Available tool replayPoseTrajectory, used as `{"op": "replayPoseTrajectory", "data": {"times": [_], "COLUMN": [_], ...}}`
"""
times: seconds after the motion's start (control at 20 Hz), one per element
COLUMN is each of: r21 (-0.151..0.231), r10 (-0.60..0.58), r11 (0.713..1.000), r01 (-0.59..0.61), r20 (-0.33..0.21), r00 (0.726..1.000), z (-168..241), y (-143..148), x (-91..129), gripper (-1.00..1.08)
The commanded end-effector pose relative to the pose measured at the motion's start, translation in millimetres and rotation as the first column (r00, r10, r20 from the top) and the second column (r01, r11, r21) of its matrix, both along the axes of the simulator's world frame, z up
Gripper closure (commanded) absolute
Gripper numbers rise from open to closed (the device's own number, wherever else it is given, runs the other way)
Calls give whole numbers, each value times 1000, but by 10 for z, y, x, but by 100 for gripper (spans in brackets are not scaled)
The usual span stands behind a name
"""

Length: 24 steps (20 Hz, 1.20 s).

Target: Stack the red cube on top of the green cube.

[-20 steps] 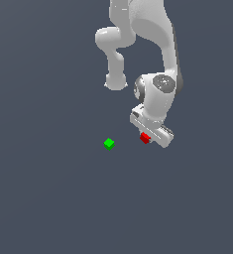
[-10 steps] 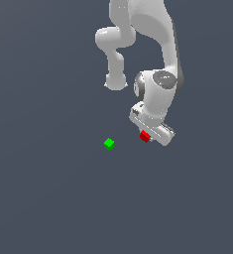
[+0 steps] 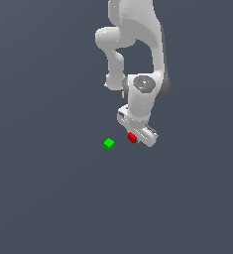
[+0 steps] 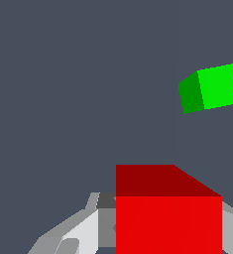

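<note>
Exterior view, left to right: green cube [image 3: 108,144] sits alone on the dark grey desk [image 3: 43,188], nothing touching it. Just to its exterior-view right is the red cube [image 3: 132,138], tucked under the low end of the white Panda arm [image 3: 138,54], right at the gripper [image 3: 138,136]. The two cubes are near each other but clearly apart, a strip of bare desk between them. Red cube looks slightly higher in the picture than green; can't tell from this view whether it's resting on the desk or lifted off it

Arm comes down from the top of the exterior view, wrist joint above the hand, hand tilted toward the exterior view's right

Wrist view: red cube [image 4: 168,218] fills the near field, light grey fingers [image 4: 71,233] flank it on both sides, faces look flush against the cube. So the fingers are pinching the red cube. Green cube [image 4: 210,88] is visible farther off, rotated relative to the red one, well clear of the fingers, resting on bare desk [image 4: 63,89]

Red is not on top of green; stack not done
</note>
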<state>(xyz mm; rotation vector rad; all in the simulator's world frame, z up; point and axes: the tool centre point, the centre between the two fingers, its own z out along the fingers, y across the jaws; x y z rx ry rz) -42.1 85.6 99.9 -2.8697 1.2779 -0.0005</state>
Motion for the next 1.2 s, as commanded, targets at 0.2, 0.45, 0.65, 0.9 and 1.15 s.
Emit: {"op": "replayPoseTrajectory", "data": {"times": [0.2, 0.45, 0.65, 0.9, 1.15], "r21": [-1, -1, -1, 0, 0], "r10": [-1, -1, -1, -1, -1], "r11": [1000, 1000, 1000, 1000, 1000], "r01": [1, 1, 1, 1, 1], "r20": [0, 0, 0, 0, 0], "r00": [1000, 1000, 1000, 1000, 1000], "z": [-199, -312, -363, -380, -380], "y": [-648, -1000, -1160, -1212, -1212], "x": [-42, -54, -54, -52, -52], "gripper": [108, 108, 108, -92, -92]}}
